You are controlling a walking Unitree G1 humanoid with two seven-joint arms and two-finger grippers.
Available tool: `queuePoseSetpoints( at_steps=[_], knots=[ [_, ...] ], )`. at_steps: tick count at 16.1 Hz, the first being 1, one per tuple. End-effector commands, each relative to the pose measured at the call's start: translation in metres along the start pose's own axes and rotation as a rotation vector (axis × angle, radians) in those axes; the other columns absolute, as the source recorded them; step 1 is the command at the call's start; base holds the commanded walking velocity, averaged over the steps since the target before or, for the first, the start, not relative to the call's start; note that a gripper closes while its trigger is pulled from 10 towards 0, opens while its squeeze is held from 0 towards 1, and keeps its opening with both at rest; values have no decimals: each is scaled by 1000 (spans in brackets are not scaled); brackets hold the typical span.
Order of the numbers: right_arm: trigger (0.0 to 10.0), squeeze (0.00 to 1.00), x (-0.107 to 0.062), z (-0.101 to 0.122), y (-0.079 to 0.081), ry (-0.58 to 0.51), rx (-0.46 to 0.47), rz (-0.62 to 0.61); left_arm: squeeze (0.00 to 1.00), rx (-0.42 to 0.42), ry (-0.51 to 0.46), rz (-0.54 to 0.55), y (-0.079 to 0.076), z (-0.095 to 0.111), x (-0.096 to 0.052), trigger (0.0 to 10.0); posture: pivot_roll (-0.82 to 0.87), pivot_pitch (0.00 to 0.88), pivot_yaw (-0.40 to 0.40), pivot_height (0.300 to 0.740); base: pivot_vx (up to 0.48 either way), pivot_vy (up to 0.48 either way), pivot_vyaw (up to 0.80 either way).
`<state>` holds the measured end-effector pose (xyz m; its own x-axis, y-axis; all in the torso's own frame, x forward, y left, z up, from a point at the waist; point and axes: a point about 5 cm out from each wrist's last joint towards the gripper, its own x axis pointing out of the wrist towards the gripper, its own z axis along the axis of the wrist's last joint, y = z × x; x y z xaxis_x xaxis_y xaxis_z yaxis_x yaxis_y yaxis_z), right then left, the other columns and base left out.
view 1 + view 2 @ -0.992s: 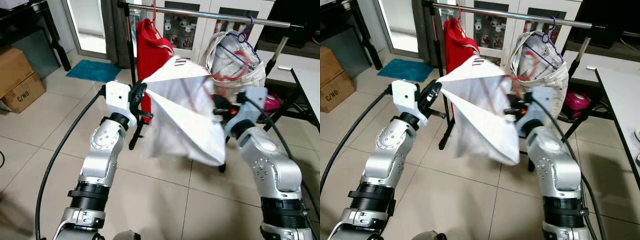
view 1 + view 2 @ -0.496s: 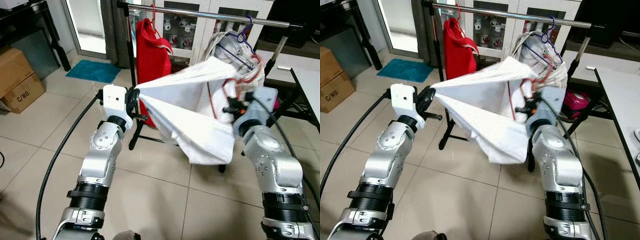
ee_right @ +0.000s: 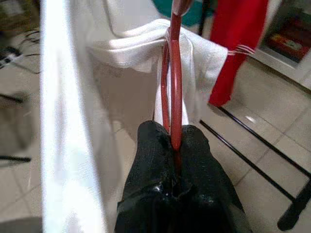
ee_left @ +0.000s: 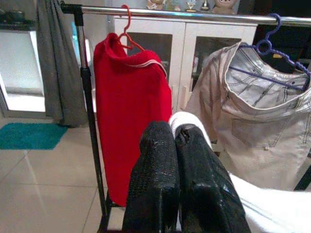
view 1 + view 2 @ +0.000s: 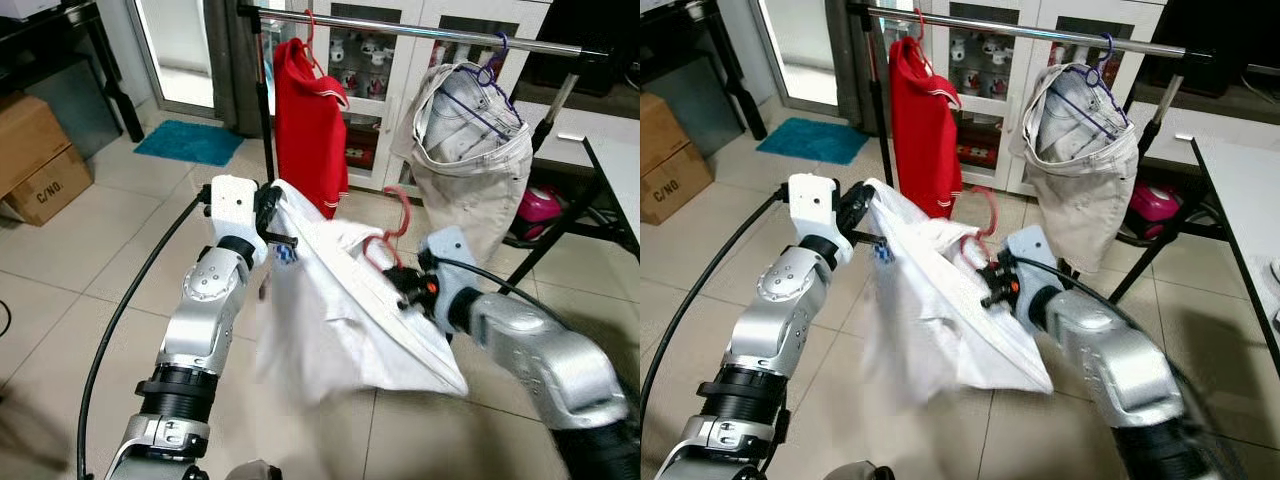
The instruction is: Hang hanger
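Note:
A white garment (image 5: 340, 320) hangs on a red hanger (image 5: 390, 225) between my two arms, well below the metal rail (image 5: 420, 30). My left gripper (image 5: 272, 205) is shut on the garment's upper edge; in the left wrist view its fingers (image 4: 155, 145) press together with white cloth (image 4: 187, 121) beside them. My right gripper (image 5: 405, 290) is shut on the red hanger (image 3: 175, 73), whose wire runs up from between its fingertips (image 3: 146, 133). The hook points up, apart from the rail.
On the rail hang a red garment (image 5: 310, 110) and beige trousers (image 5: 470, 130) on a purple hanger (image 5: 495, 55), with a gap between them. The rack's black post (image 5: 262, 90) stands behind my left gripper. Cardboard boxes (image 5: 40, 160) sit far left, a white table (image 5: 615, 170) right.
My right gripper has dropped from well below the rail, down and to the left, with the hanger. The white garment has gone from stretched out to sagging low. The left gripper barely moved.

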<state>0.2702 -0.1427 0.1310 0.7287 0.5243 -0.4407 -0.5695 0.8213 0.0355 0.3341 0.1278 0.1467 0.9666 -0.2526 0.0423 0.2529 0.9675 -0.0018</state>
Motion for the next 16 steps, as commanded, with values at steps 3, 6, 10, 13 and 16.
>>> queuePoseSetpoints(
  at_steps=[3, 6, 10, 13, 16],
  knots=[
    [10000, 0, -5, 17, -9, -126, 93, -39, 0, 20, 15, -42, -3, 1, 3, 0, -164, 0, 20, 740, 0, 0, 0],
    [10000, 0, -1, 32, -36, -233, 191, -275, 0, 10, 19, -216, -23, 0, -3, 0, -146, 0, 9, 740, 0, 0, 0],
    [10000, 0, 4, 46, -41, -315, 236, -381, 0, 56, 115, -336, -38, -16, -11, 0, -144, 0, 9, 740, 0, 0, 0],
    [10000, 0, 11, 39, -20, -242, 157, -237, 0, 46, 71, -222, -22, -8, -4, 0, -142, 0, 9, 740, 0, 0, 0],
    [10000, 0, 13, -4, 12, 58, -40, 24, 0, 19, -28, -1, 16, 13, 3, 0, -131, 0, 11, 740, 0, 0, 0]
  ],
)
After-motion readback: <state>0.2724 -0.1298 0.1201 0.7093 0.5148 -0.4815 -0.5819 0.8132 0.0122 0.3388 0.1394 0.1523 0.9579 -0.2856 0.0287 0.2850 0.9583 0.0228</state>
